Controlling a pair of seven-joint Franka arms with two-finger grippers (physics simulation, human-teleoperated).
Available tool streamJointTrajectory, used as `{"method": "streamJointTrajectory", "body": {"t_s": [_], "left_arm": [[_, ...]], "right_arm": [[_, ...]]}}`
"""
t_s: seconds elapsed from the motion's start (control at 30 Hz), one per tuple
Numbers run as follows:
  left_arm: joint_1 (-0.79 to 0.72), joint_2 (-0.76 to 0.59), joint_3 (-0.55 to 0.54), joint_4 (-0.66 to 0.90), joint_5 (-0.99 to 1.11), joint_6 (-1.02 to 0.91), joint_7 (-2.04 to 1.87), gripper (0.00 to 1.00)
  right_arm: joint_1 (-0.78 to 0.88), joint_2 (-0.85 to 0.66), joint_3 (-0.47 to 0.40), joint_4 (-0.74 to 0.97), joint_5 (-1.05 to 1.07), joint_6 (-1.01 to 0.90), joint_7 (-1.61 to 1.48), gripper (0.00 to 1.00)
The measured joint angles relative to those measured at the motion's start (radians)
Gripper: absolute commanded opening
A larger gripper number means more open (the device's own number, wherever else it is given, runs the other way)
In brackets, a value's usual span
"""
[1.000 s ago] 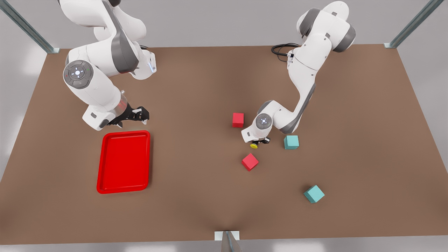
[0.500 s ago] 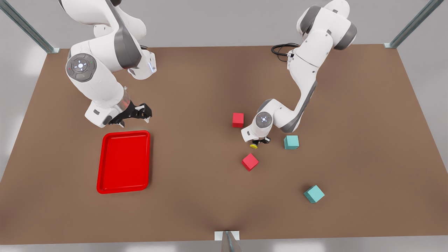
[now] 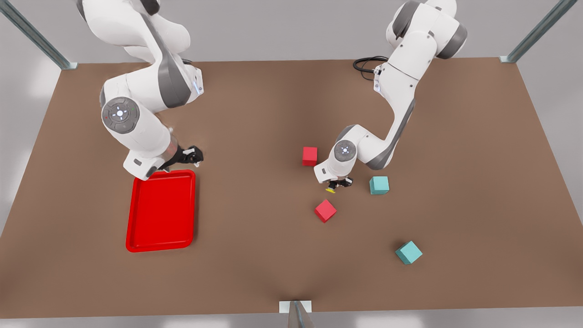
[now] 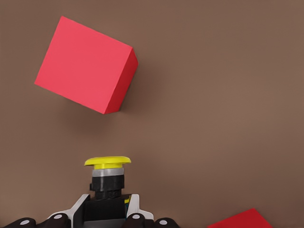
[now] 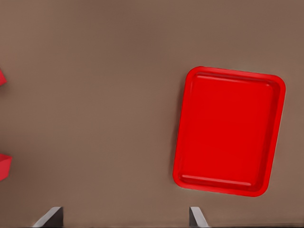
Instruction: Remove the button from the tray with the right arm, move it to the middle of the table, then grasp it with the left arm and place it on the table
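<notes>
Here, the left tool (image 3: 335,185) grips the yellow-capped button (image 4: 107,176) between its fingers, low over the brown surface (image 3: 255,218), between red cubes (image 3: 325,211). The right tool (image 3: 191,156), fingers apart, hovers beside the empty red tray (image 3: 162,210).

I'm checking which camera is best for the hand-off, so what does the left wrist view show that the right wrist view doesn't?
Left wrist view: the button, yellow cap out, clamped in the left gripper above the table, with a whole red cube beyond it.

Right wrist view: the whole red tray, with nothing in it, and the spread fingertips of the right gripper, which holds nothing.

Both: the brown table and parts of red cubes at the frame edges.
</notes>
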Motion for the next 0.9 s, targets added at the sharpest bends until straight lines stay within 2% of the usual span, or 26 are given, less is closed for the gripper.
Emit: {"method": "streamJointTrajectory", "body": {"t_s": [0.9], "left_arm": [[0.006,0.085,0.002,-0.008,0.016,0.095,-0.022,0.46]], "right_arm": [[-0.031,0.029,-0.002,0.002,-0.005,-0.014,-0.007,1.0]]}}
